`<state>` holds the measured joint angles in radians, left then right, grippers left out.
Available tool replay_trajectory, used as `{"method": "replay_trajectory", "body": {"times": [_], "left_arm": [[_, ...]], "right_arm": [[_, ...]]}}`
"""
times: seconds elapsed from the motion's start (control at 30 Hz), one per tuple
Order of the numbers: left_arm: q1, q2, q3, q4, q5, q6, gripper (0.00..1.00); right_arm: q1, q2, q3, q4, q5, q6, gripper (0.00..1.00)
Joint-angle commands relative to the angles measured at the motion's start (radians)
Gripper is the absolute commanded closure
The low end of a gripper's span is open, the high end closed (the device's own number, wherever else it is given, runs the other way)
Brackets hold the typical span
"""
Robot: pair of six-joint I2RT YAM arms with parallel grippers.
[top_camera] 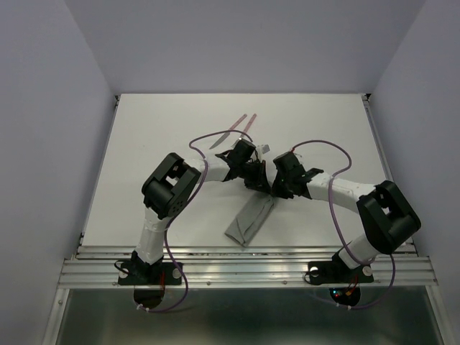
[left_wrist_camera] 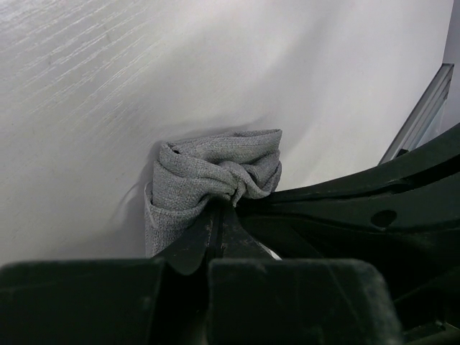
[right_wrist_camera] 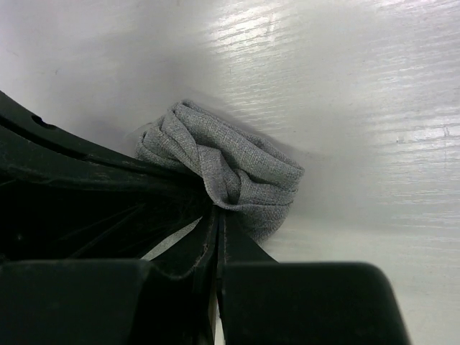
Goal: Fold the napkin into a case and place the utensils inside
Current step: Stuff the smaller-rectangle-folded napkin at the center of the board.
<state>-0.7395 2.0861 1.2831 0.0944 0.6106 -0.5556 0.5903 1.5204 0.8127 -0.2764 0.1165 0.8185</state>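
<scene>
Both arms bend inward — left end effector point(left_wrist_camera: 219, 210) and right end effector point(right_wrist_camera: 215, 213) each pinch the bunched napkin point(left_wrist_camera: 212, 169).

White-wrapped arms point(top_camera: 153, 233), bulky black joints point(top_camera: 171, 188), thin purple cables point(top_camera: 320, 141), matte black left hand point(left_wrist_camera: 219, 210) and right hand point(right_wrist_camera: 216, 213)

Looks like a robot test lab. Plain white table point(top_camera: 309, 129) boxed in by bare pale walls point(top_camera: 43, 108) on three sides. Two black-and-white robot arms, left arm point(top_camera: 169, 190) and right arm point(top_camera: 381, 212), bolted to silver metal rails point(top_camera: 244, 267) at the near edge. Thin purple wires point(top_camera: 323, 141) looping along both arms. Tiny glowing light point(top_camera: 336, 292) by the foot of the right arm.
</scene>
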Motion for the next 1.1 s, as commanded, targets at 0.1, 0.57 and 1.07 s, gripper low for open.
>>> {"method": "replay_trajectory", "body": {"times": [0.1,0.57,1.07], "left_arm": [[-0.011,0.012,0.019,-0.041,0.006,0.023,1.00],[0.002,-0.165,0.041,-0.093,-0.015,0.031,1.00],[-0.035,-0.178,-0.140,0.004,0.057,-0.047,1.00]], "right_arm": [[0.008,0.072,-0.021,0.048,0.005,0.027,0.99],[0.008,0.077,-0.079,0.013,0.049,0.071,0.99],[0.008,0.029,-0.050,-0.010,0.051,0.074,0.99]]}}
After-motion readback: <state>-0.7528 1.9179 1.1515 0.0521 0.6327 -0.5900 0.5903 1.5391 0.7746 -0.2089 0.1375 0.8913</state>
